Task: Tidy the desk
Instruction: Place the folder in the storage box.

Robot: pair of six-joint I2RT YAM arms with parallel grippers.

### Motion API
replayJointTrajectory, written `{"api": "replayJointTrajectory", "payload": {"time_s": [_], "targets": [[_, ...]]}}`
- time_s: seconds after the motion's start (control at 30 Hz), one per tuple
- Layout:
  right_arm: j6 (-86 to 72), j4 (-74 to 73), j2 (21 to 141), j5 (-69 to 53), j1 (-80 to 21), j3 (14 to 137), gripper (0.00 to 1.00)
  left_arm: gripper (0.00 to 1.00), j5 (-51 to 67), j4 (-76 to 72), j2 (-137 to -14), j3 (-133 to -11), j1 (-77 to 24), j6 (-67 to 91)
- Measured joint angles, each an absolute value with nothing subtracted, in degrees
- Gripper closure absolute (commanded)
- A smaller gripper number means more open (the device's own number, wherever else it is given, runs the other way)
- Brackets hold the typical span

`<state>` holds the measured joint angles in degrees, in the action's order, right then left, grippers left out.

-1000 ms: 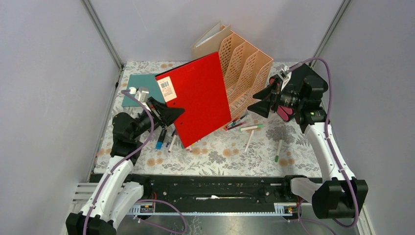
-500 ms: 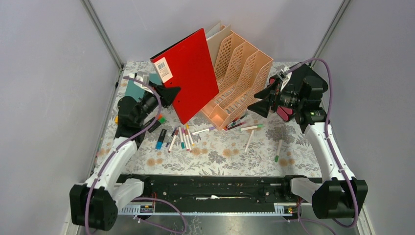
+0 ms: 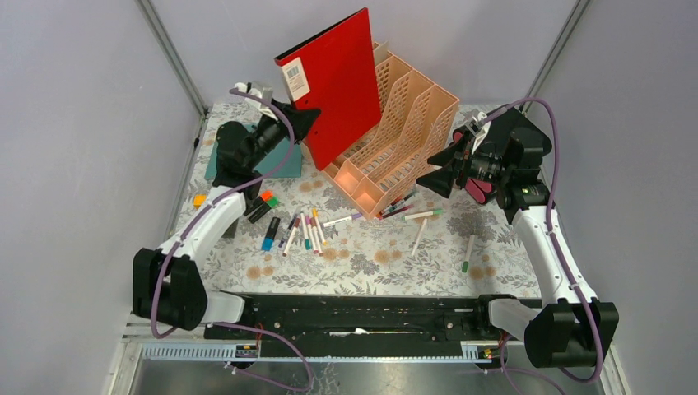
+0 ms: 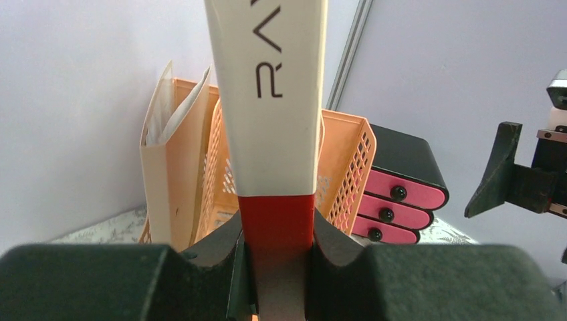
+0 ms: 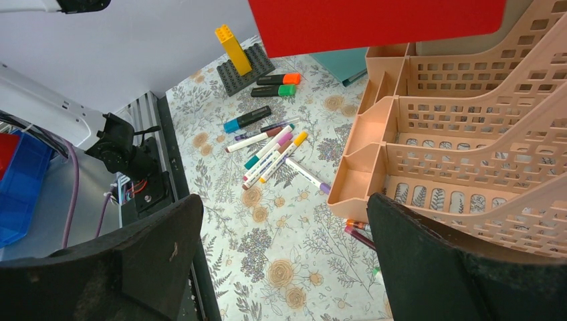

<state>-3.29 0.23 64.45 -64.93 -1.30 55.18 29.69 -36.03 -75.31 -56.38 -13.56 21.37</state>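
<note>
Grey walls (image 3: pixel 82 123) on three sides. Within them we list the desk (image 3: pixel 370 267), a floral-cloth top that fills the enclosure floor beneath both arms.

Item, left gripper (image 3: pixel 298 123): clamped on the spine of a red folder (image 3: pixel 337 74), which it holds upright and tilted over the rear compartments of the peach file rack (image 3: pixel 407 123).

Item, right gripper (image 3: pixel 440 171): jaws spread wide, holding nothing, just beside the rack's right side.

Item, loose markers (image 3: pixel 309 230): scattered in front of the rack. A teal book (image 3: pixel 284 160) lies flat at the left rear.

Hazards, as we judge them: the grip sits low on one edge of a tall folder, so it may pivot or slip. Its lower corner may catch a divider and shove or tip the rack, which nothing steadies.

Views: the left wrist camera alone shows the jaws pinching the spine and its white lettered label. The right wrist camera makes out a yellow block (image 5: pixel 233 45) standing on a dark plate, barely visible from overhead. The overhead view alone shows the folder's barcode sticker.
</note>
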Motion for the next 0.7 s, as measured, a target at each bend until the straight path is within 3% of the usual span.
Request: {"api": "replayJointTrajectory", "payload": {"time_s": [0.7], "targets": [[-3.2, 0.2, 64.2, -64.9, -0.8, 55.2, 0.00, 1.00, 23.3, -34.0, -90.0, -73.3, -20.3, 6.5]]}}
